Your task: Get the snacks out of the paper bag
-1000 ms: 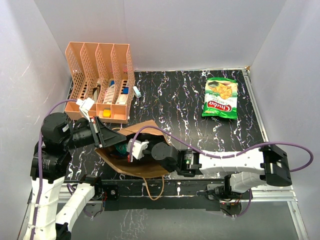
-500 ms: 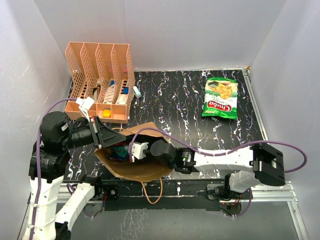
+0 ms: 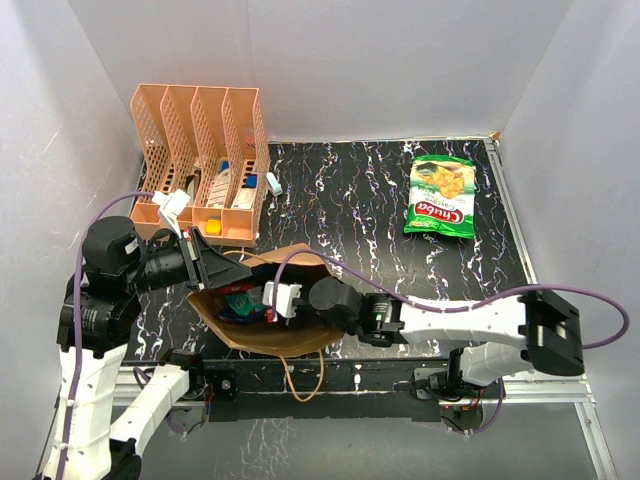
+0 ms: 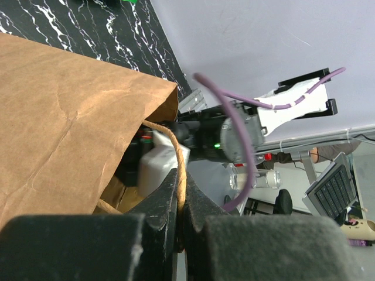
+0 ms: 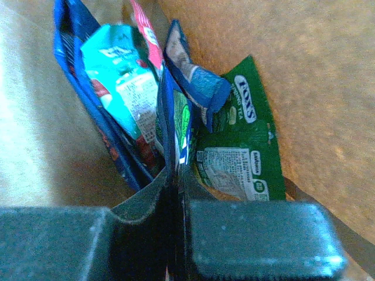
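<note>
The brown paper bag (image 3: 262, 338) lies at the table's near edge with its mouth held up. My left gripper (image 3: 236, 272) is shut on the bag's twisted handle (image 4: 179, 167), which runs between the jaws above the bag's side (image 4: 64, 117). My right gripper (image 3: 270, 301) reaches inside the bag. In the right wrist view it (image 5: 176, 178) is shut on the edge of a dark blue packet (image 5: 171, 120). Beside that stand a teal packet (image 5: 120, 70), a small blue packet (image 5: 196, 82) and a flat green packet (image 5: 243, 146). A large green snack bag (image 3: 440, 196) lies out on the table, far right.
An orange perforated file organizer (image 3: 200, 160) with small stationery stands at the back left, close behind the bag. The bag's second handle (image 3: 305, 378) hangs over the table's front edge. White walls close in the left, back and right sides.
My right gripper has pushed a little deeper into the bag and closed on the dark blue packet. The left gripper has kept its hold on the handle.
</note>
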Available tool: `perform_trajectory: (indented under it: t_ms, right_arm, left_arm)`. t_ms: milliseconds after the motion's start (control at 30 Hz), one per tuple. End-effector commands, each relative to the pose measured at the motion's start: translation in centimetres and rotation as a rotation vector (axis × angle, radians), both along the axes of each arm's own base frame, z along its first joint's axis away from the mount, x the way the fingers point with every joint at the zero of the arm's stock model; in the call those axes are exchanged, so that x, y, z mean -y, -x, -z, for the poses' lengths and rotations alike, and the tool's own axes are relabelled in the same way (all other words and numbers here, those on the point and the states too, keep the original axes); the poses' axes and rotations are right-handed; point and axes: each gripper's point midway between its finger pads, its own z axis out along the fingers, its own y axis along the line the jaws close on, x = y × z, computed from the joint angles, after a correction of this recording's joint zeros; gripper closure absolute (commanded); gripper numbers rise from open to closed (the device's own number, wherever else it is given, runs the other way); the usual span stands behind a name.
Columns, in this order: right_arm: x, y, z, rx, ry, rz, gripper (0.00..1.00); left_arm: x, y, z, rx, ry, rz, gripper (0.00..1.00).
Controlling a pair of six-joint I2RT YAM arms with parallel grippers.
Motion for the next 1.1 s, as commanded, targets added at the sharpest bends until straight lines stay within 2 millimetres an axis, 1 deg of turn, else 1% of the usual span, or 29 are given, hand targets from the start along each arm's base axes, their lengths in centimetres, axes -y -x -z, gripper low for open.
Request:
perform_trajectory:
  t_ms: [0,133,300,400,533,633,700,800,933,1067]
  right_arm:
    - [-0.6,2.7,-5.8,-0.075,-0.196,-0.108,0.93]
    - [-0.1,4.5,-8.2,-0.142,-0.274,-0.163,0.93]
    - [0.2,6.3,-9.9,-0.238,-0.292,-0.215,0.93]
    - [0.6,6.4,-11.7,-0.273,-0.336,-0.192,0.93]
    - [1.3,5.7,-16.7,-0.295,-0.457,-0.119,0.93]
    - [2.3,4.5,-21.4,-0.312,-0.589,-0.023,0.93]
    - [2.9,4.5,-24.5,-0.308,-0.655,-0.026,0.93]
    - [3.8,5.4,-28.6,-0.26,-0.713,-0.095,0.93]
    - [5.8,5.6,-32.8,-0.189,-0.786,-0.114,0.93]
    - [9.1,4.9,-35.7,-0.091,-0.861,-0.065,0.93]
  left_arm:
    - [-0.3,0.2,0.0,0.009,-0.003,-0.03,1.0]
    - [-0.5,0.0,0.2,0.0,-0.009,-0.056,1.0]
    - [-0.6,-0.2,0.4,-0.017,-0.012,-0.079,1.0]
    - [-0.6,-0.5,0.8,-0.034,-0.016,-0.087,1.0]
    - [-0.6,-0.8,1.2,-0.057,-0.023,-0.094,1.0]
    - [-0.7,-0.9,1.7,-0.08,-0.032,-0.101,1.0]
    - [-0.8,-0.9,2.1,-0.096,-0.043,-0.108,1.0]
    - [-1.0,-1.0,2.8,-0.118,-0.056,-0.121,1.0]
    - [-1.3,-1.3,3.7,-0.141,-0.074,-0.15,1.0]
    - [-1.7,-1.7,4.4,-0.154,-0.103,-0.19,1.0]
